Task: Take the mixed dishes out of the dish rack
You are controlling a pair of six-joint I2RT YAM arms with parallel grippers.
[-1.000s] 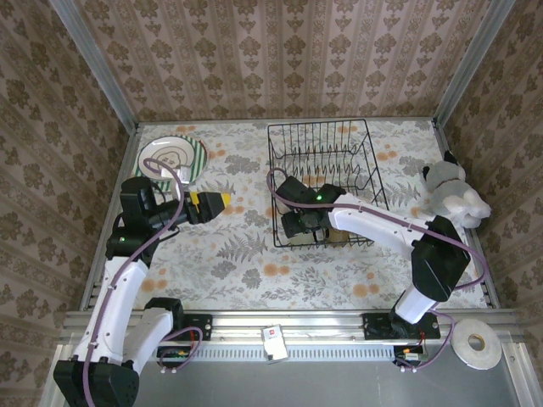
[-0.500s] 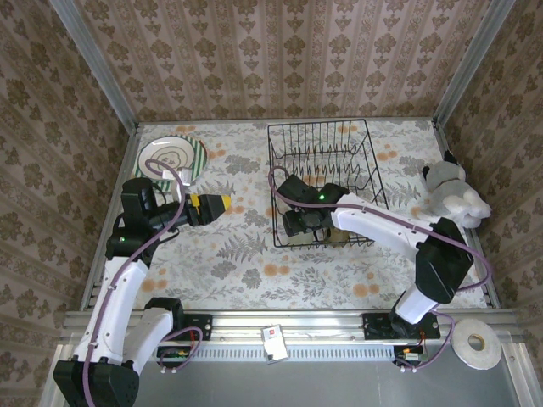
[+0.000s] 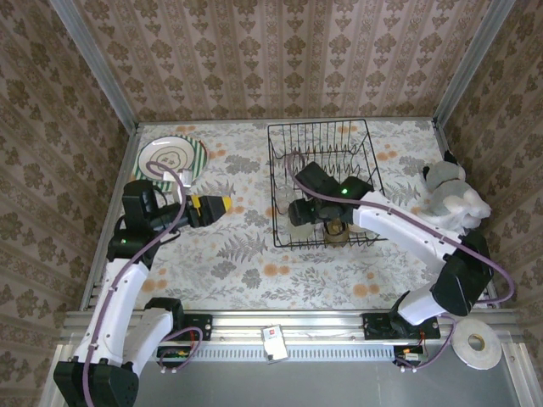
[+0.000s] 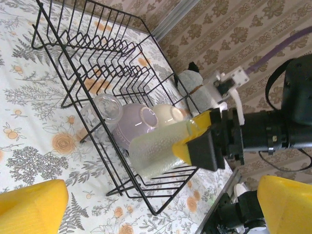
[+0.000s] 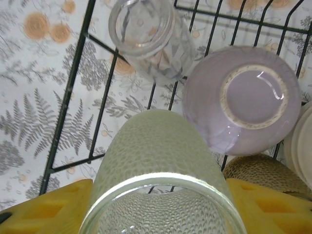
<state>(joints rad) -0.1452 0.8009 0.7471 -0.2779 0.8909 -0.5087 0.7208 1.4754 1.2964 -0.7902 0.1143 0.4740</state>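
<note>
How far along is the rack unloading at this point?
Done: a green-rimmed plate lies on the table, outside the dish rack. In hand: the right pincer grips a frosted tumbler over the rack. Left: a clear glass, lilac bowl and cream bowl sit in it.

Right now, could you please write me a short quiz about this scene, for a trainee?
1. True or false: the left tool is shut on a plate.
2. The right tool holds: A) a spoon, B) the frosted tumbler, C) a mug?
3. Which dish lies outside the dish rack?
Key: 1 false, it is open and empty; 2 B; 3 the green-rimmed plate.
</note>
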